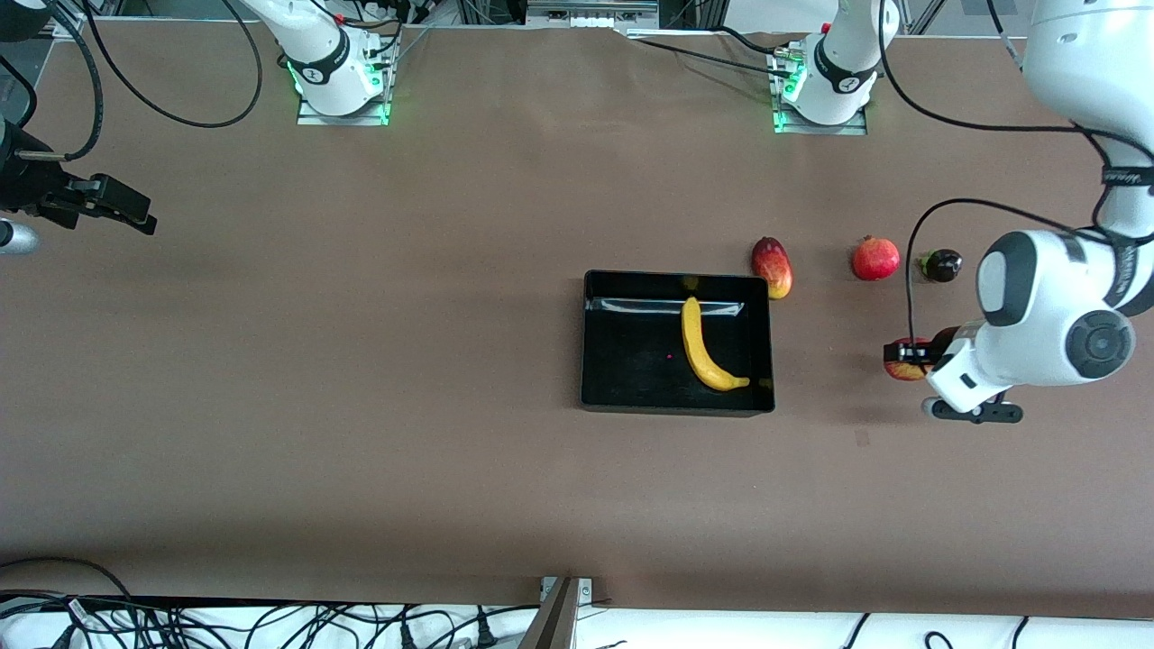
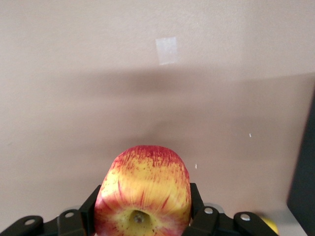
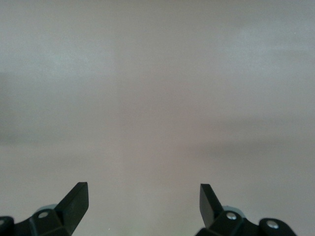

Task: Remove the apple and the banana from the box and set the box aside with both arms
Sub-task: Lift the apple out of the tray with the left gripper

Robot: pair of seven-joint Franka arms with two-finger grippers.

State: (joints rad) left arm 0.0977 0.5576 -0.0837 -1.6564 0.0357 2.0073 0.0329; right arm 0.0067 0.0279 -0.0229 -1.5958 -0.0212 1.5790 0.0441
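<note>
My left gripper (image 1: 912, 356) is shut on the red-and-yellow streaked apple (image 1: 898, 364), low over the table between the box and the left arm's end. In the left wrist view the apple (image 2: 142, 189) fills the gap of the left gripper (image 2: 143, 199), one black finger on each side. The banana (image 1: 702, 347) lies inside the glossy black box (image 1: 631, 397) at mid-table. My right gripper (image 1: 135, 214) waits open over the right arm's end of the table. The right wrist view shows this gripper (image 3: 143, 199) holding nothing, with bare table under it.
A mango (image 1: 773, 267) lies at the box's corner, on the side farther from the front camera. A red pomegranate (image 1: 875, 259) and a small dark fruit (image 1: 941, 265) sit beside it toward the left arm's end. A pale tape patch (image 2: 166, 50) marks the table.
</note>
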